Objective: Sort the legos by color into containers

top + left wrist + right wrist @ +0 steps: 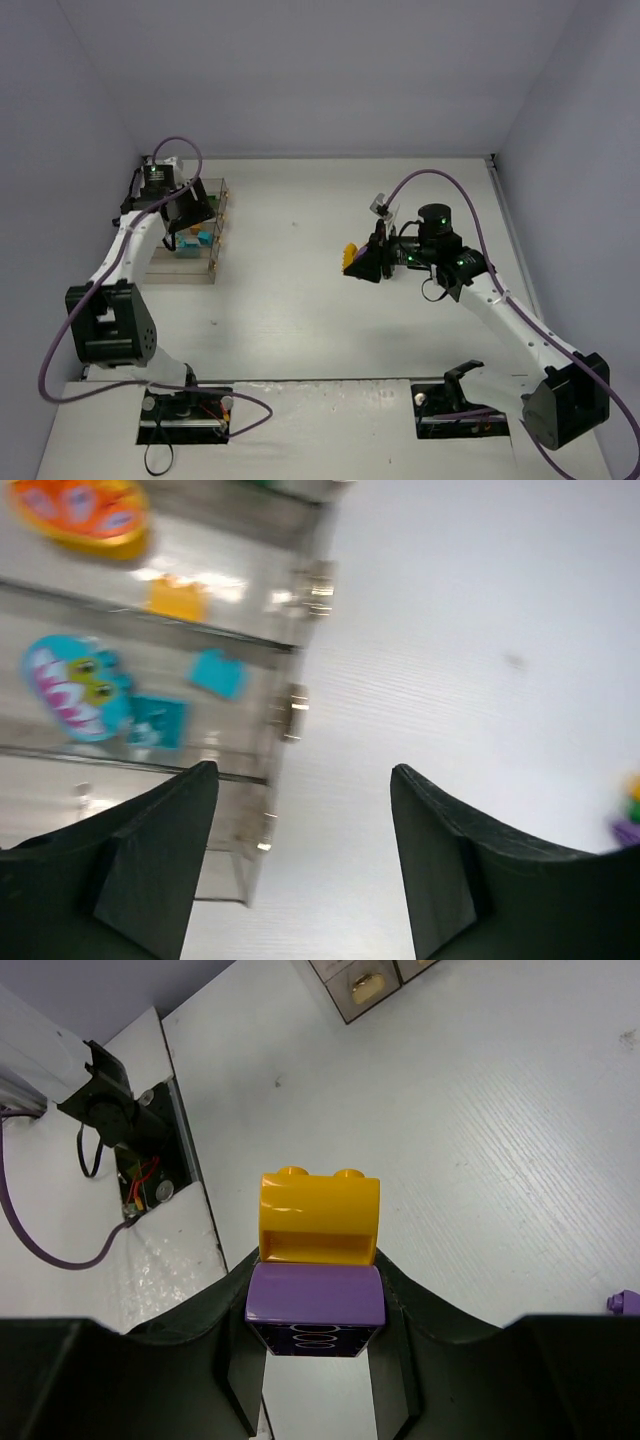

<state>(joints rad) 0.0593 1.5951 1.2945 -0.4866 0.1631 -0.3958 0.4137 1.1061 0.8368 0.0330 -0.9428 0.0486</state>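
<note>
The right gripper (315,1305), clamped on a purple brick (315,1295) with a yellow brick (318,1222) stuck atop, hovers at 3 o'clock while the empty, wide-open left gripper (303,770) hangs by the containers (214,262) at 9 o'clock; dropped joined, two colours could share one compartment.

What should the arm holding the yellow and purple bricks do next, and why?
Probably hold them out for the left gripper to take, as it is the one by the clear plastic compartment box. The right gripper is shut on the purple plastic brick, with the yellow brick stuck on top, and the box sits far across the table.
</note>
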